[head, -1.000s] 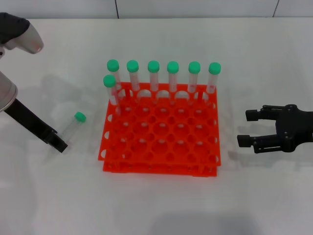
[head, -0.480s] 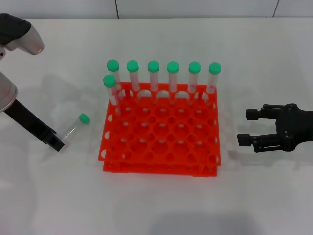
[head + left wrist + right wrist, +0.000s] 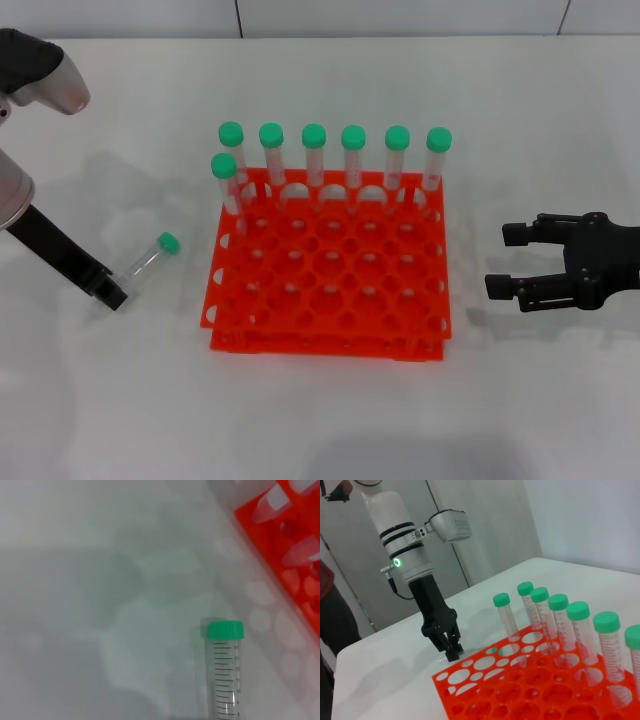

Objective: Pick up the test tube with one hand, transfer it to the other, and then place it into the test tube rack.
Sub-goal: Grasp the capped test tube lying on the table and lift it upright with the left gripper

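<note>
The left gripper (image 3: 108, 290) sits low over the white table (image 3: 320, 420) at the left of the test tube rack (image 3: 330, 265), its black fingers clenched on the bottom end of the test tube (image 3: 148, 257). The tube lies tilted, its green cap (image 3: 168, 241) pointing toward the rack and away from the fingers; in the left wrist view the clear graduated body (image 3: 223, 680) runs out from the gripper with the cap at the far end, the rack's orange edge just beyond. Whether the tube's cap end rests on the table or is just clear of it cannot be told.

The grip is at the very tail of the tube, so the step in hand, lifting it, is best done slowly and straight up, keeping the long free end from swinging or knocking the rack's near wall. It should then be carried toward the middle with the capped half left bare, since that is what the other side will need to take.

The right gripper (image 3: 510, 262) waits well apart on the far side of the rack, well above the table, its fingers spread and holding nothing. Seven capped tubes (image 3: 314, 150) stand upright along the rack's far row and left corner, leaving most holes free.
</note>
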Robot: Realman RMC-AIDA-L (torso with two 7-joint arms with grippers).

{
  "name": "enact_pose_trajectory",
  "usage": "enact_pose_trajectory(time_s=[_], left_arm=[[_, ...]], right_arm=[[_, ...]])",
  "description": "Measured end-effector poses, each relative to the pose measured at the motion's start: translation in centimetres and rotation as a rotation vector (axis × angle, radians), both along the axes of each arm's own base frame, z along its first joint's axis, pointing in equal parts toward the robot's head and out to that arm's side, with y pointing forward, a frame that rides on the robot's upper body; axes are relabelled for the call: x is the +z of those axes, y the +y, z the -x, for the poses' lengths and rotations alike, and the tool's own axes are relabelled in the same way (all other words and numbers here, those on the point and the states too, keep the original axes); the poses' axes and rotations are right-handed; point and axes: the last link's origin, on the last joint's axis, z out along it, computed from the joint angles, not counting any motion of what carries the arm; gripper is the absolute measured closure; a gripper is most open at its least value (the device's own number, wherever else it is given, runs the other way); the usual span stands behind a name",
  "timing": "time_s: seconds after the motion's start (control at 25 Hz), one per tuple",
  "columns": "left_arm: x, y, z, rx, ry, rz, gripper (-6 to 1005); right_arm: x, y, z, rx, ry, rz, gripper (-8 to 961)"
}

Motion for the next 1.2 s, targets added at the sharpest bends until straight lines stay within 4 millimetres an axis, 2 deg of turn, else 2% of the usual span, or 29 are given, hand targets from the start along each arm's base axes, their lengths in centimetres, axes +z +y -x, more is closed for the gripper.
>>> enact_pose_trajectory(time_s=[0.48, 0.68, 0.8, 0.88, 0.92, 0.96, 1.0, 1.04, 1.2], left_arm=[[0.1, 0.1, 0.2, 0.003, 0.0, -0.029, 795], [1.6, 1.3, -0.1, -0.006, -0.058, -0.135, 795], [1.6, 1.3, -0.1, -0.006, -0.058, -0.135, 794], [2.3, 1.6, -0.2, -0.011, -0.079, -0.175, 794], [5.5, 2.6, -0.9, -0.066, -0.223, -0.365, 795], [6.7, 2.8, -1.1, -0.094, -0.284, -0.432, 795], [6.7, 2.8, -1.1, -0.094, -0.284, -0.432, 795], [8.6, 2.9, -1.3, -0.153, -0.398, -0.549, 795], [10.7, 2.9, -1.9, -0.249, -0.559, -0.674, 794]], right_arm=[[0.0, 0.0, -0.1, -0.003, 0.001, 0.0, 141], [0.1, -0.1, -0.2, -0.006, 0.001, -0.004, 143], [0.4, 0.0, -0.4, -0.011, 0.008, -0.023, 144], [0.6, -0.1, -0.6, -0.015, 0.017, -0.037, 144], [0.8, -0.1, -0.6, -0.018, 0.024, -0.044, 145], [0.8, -0.1, -0.7, -0.02, 0.027, -0.047, 145], [0.8, -0.2, -0.7, -0.022, 0.03, -0.048, 145], [0.8, -0.2, -0.7, -0.023, 0.032, -0.048, 145], [1.0, -0.2, -0.8, -0.025, 0.032, -0.054, 147]])
